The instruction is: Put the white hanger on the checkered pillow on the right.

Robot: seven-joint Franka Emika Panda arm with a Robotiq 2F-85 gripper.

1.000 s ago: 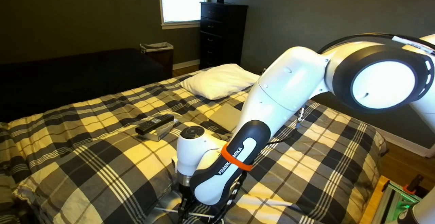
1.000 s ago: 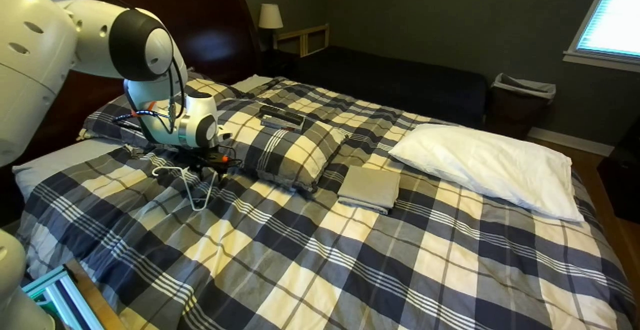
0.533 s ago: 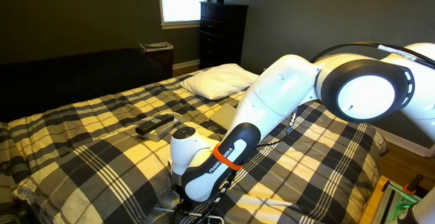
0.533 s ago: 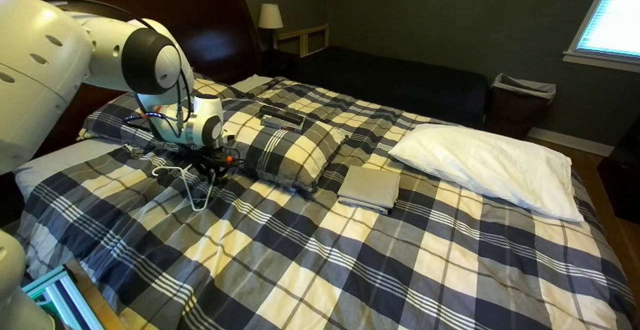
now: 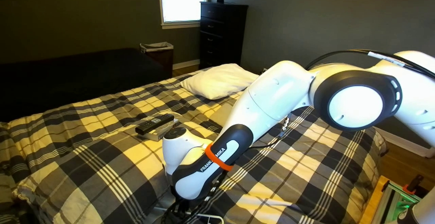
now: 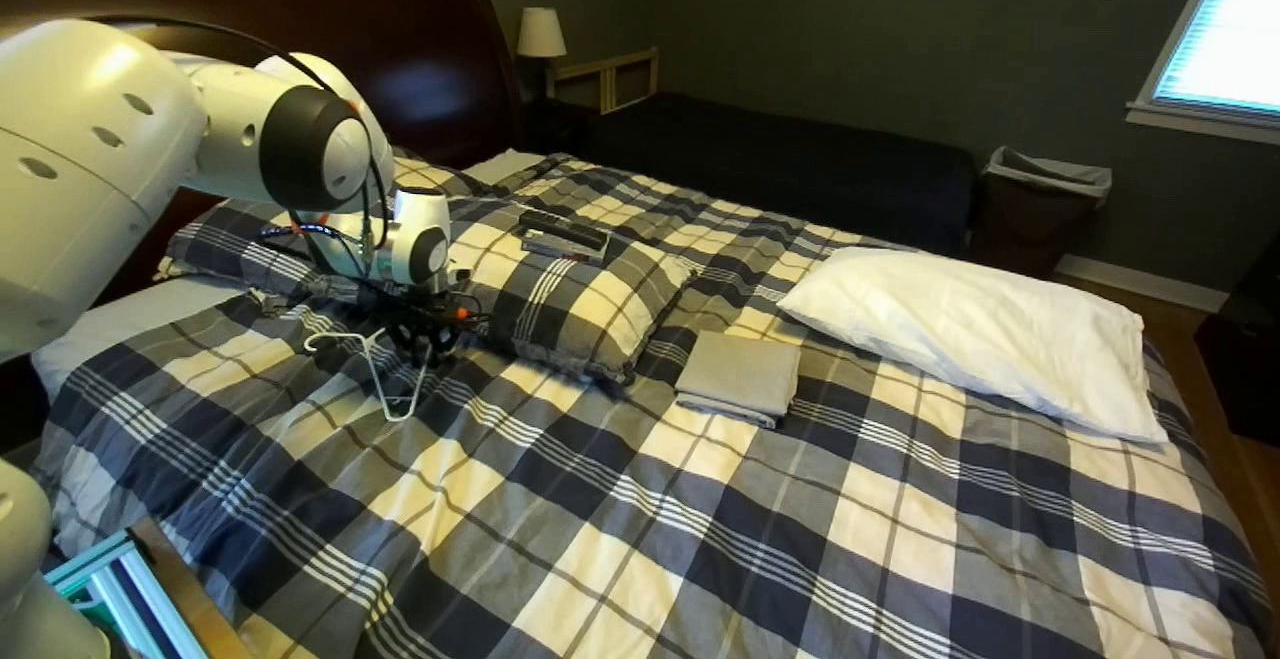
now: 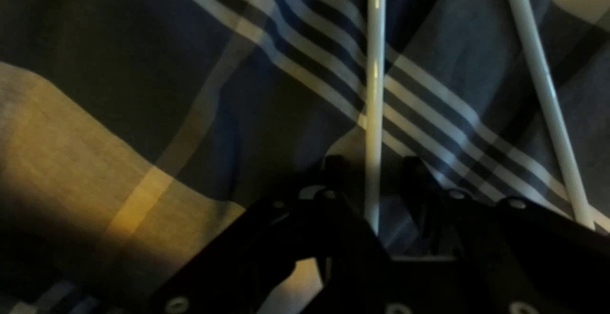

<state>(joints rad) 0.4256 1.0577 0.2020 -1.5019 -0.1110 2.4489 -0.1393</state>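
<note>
Because the white hanger (image 7: 375, 90) lies on the surface (image 6: 780, 539) with nothing gripping it, I take the step in hand to be the grasp, at its lining-up. From the wrist, my end effector (image 7: 374, 171) has its fingers (image 7: 333, 167) parted, one to each side of a straight bar of the hanger, with a gap left on both sides. A second bar slants away to the right in that view, outside my grasp. Whether my tips are low enough to straddle the bar, I cannot tell.

The next move, I judge, calls for closing squarely, without pinching up the rumpled cloth beneath. Then I should lift and go the short way to the checkered pillow (image 6: 585, 304), to the right of the hanger in an exterior view; I read it as the one meant. A remote (image 5: 154, 124) lies there on a small box (image 5: 162, 133), so the hanger would best be laid on a bare part of the pillow.
</note>
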